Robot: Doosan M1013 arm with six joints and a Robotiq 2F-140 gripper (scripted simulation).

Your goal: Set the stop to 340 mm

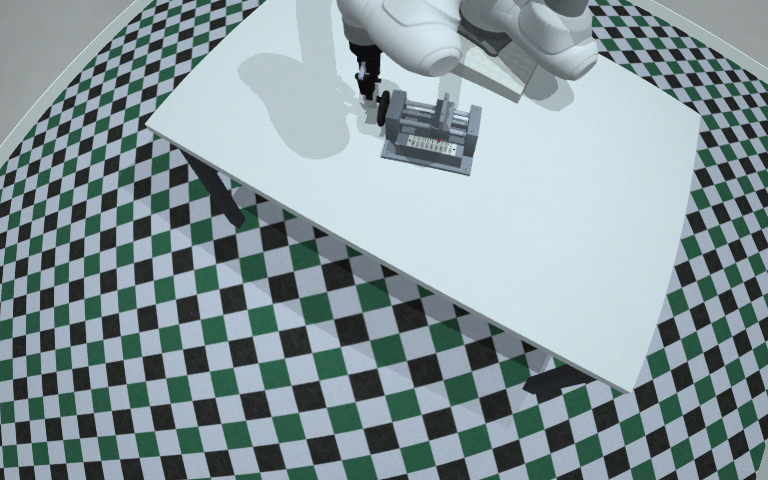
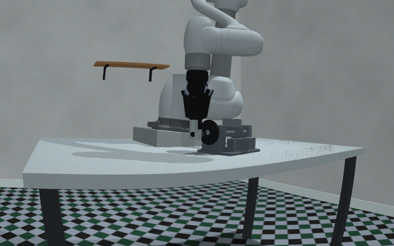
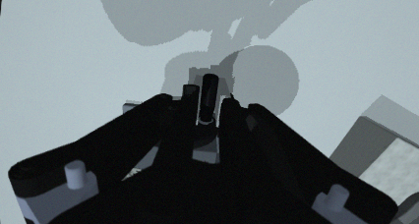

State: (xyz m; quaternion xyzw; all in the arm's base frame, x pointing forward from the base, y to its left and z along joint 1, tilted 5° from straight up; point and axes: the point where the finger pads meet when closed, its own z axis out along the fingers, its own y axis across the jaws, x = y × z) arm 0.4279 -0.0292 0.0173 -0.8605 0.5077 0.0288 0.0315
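The tool [image 1: 369, 96] [image 2: 195, 134] [image 3: 209, 88] is closed around what seems the crank handle [image 2: 192, 134] [image 3: 209, 93] of the handwheel [image 1: 383, 108] [image 2: 210, 132]. The stop [image 1: 443, 115] [image 2: 232, 122] sits between the end blocks of the fixture on the desk [image 1: 495, 237] [image 2: 132, 167] [image 3: 49, 62].

Dark handwheel and upright stop on a grey jig.

The handwheel [image 1: 383, 108] [image 2: 210, 132] is a black disc with a pale hub, standing on edge at one end of the jig; its black crank grip [image 3: 209, 97] juts out sideways near the rim. The stop [image 1: 443, 114] [image 2: 232, 122] is a grey block, upright across the round rods, between the end plates, above a pale scale with a small red mark. The scale's figures are too small to read.
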